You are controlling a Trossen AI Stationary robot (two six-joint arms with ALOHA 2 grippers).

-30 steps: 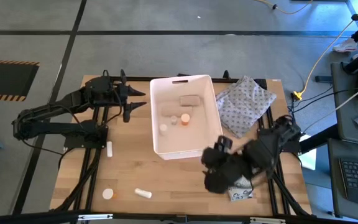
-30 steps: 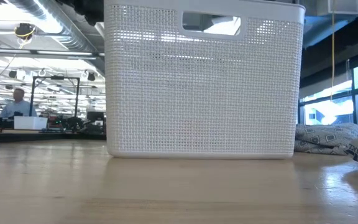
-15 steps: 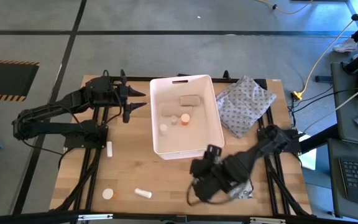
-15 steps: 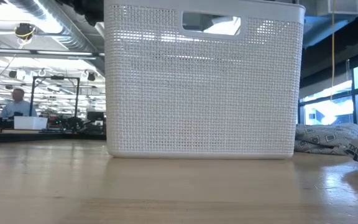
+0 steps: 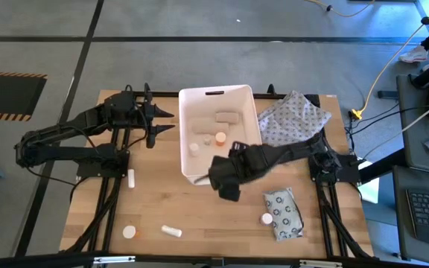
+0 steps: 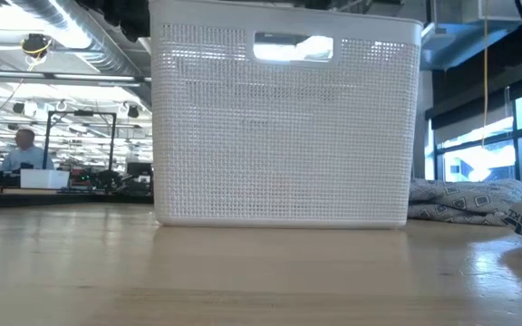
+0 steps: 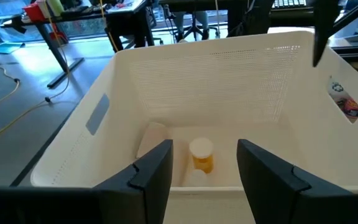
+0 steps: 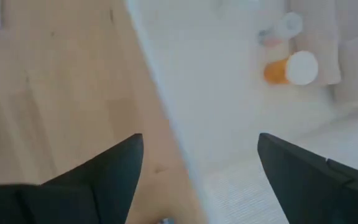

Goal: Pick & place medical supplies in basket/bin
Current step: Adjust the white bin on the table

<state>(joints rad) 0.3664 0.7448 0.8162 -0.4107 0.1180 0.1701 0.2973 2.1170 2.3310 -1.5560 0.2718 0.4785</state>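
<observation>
The right gripper (image 5: 226, 179) has swung from the near right corner of the table up to the near short wall of the white tub (image 5: 187, 138), its fingers spread wide and holding nothing. The tub has been nudged, sitting slightly skewed compared with 1 second ago. Uncovered by that swing, the grey ring-printed packet (image 5: 283, 214) and a small white bottle (image 5: 266, 219) lie on the table to the right. Inside the tub are a white-capped orange bottle (image 5: 220, 138), 2 white pieces and 2 tan rolls (image 5: 228, 117). 3 more bottles wait at the left. The left gripper (image 7: 202, 169), open, hovers beside the tub's left wall.
</observation>
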